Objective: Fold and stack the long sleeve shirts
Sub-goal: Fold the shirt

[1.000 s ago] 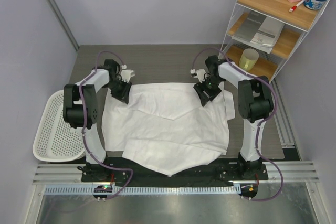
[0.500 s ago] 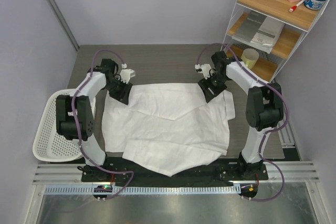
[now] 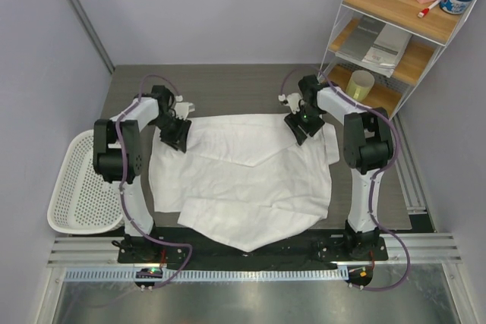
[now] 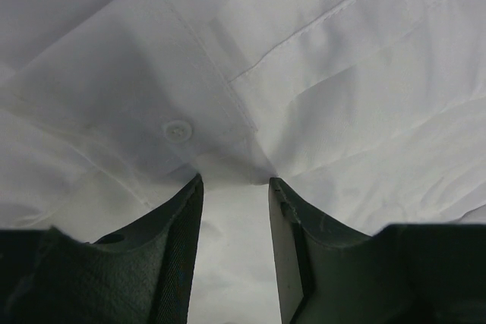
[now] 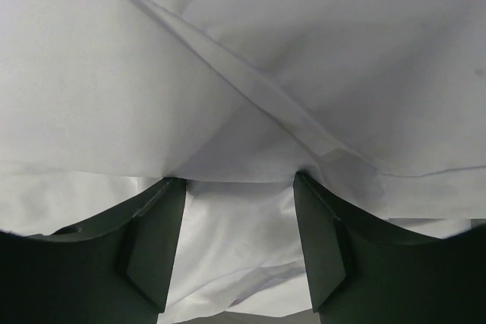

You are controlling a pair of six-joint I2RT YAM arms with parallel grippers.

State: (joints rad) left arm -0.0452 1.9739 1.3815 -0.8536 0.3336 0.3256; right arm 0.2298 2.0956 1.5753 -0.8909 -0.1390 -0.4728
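A white shirt [image 3: 243, 180] lies spread on the tabletop [image 3: 228, 89], seemingly part-folded, nothing stacked yet. Your left claw [image 3: 178, 137] and right claw [image 3: 301, 126] sit near its far corners, jaws apart around bunched cloth; whether they grip, you cannot tell.

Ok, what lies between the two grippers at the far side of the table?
Only the white shirt: in the top view its far edge runs unbroken from the left gripper to the right gripper.

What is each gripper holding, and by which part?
Cannot be told. The left gripper and right gripper each sit on the shirt, some way in from its far edge, jaws parted; no firm grip visible.
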